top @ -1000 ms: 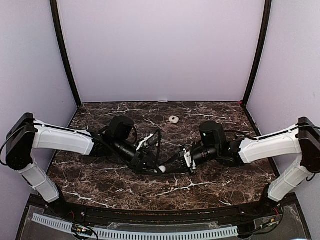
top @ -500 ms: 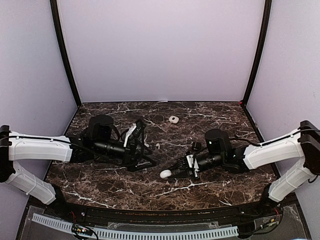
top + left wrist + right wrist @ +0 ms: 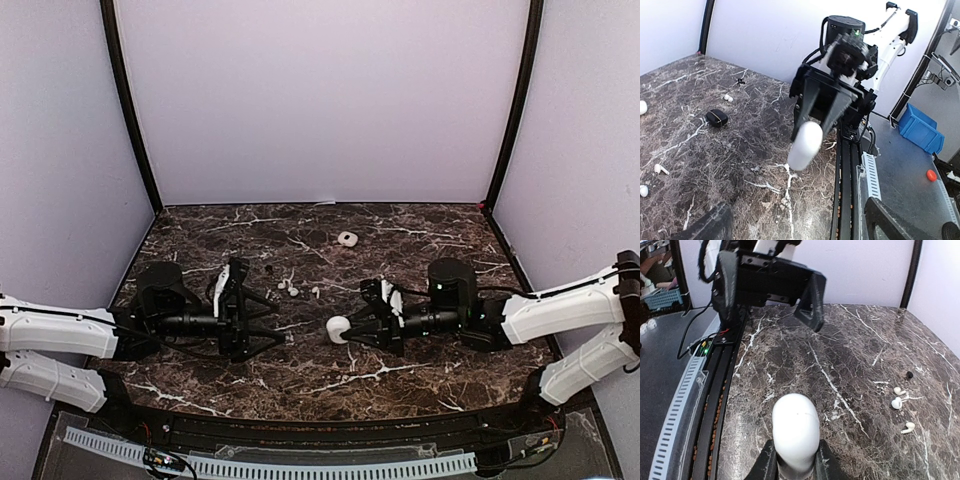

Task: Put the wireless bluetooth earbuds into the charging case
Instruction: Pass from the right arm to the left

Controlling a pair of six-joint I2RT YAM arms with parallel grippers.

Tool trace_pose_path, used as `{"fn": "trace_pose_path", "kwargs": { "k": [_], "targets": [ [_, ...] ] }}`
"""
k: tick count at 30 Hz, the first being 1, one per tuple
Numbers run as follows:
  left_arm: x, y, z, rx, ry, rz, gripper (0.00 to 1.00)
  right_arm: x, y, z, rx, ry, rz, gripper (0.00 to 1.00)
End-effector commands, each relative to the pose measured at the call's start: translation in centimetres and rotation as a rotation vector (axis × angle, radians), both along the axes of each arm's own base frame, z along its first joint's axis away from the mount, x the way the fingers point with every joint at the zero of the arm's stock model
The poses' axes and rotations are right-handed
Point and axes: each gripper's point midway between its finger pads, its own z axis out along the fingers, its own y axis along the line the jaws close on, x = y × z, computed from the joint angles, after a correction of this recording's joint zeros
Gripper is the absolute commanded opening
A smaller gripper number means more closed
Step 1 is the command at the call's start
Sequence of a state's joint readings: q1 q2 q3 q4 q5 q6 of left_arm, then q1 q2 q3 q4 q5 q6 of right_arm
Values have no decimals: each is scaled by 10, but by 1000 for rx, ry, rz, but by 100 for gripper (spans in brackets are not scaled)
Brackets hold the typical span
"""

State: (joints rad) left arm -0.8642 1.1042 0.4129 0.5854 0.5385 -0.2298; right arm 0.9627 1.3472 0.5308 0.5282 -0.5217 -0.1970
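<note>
On the table (image 3: 430,385) no bud is in a case yet. Three white buds (image 3: 293,292) lie loose between the arms, with a small black one (image 3: 268,270) just behind them. The right gripper (image 3: 356,328) is clamped on a white case (image 3: 338,329) and points it toward the left arm. From the right wrist the case looks closed, its seam unbroken. The left gripper (image 3: 260,320) is spread wide and holds nothing. A second case (image 3: 347,238) lies at the far centre, well apart. Opening the lid, picking up the buds and seating them all seem still to do. A second ago both grippers met at the case. Since then the left arm has drawn back to its own side and let go, while the right has kept the case.
</note>
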Motion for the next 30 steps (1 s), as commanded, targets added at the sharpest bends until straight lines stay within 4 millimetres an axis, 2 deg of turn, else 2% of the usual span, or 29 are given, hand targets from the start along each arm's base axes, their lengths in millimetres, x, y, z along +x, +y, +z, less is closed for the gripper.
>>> {"fn": "trace_pose_path", "kwargs": {
  "k": [1, 9, 16, 22, 30],
  "targets": [
    [-7, 5, 22, -113, -142, -17, 92, 9, -2, 20, 67, 153, -126, 16],
    [0, 7, 15, -128, -165, 27, 89, 11, -11, 12, 24, 238, -186, 14],
    [0, 2, -3, -110, -166, 3, 83, 17, -7, 6, -30, 320, -227, 13],
    [-2, -17, -19, -58, -148, -45, 76, 19, 0, 2, -41, 345, -222, 13],
    [0, -49, -26, -46, -142, -82, 75, 13, 12, -2, -56, 346, -144, 13]
  ]
}}
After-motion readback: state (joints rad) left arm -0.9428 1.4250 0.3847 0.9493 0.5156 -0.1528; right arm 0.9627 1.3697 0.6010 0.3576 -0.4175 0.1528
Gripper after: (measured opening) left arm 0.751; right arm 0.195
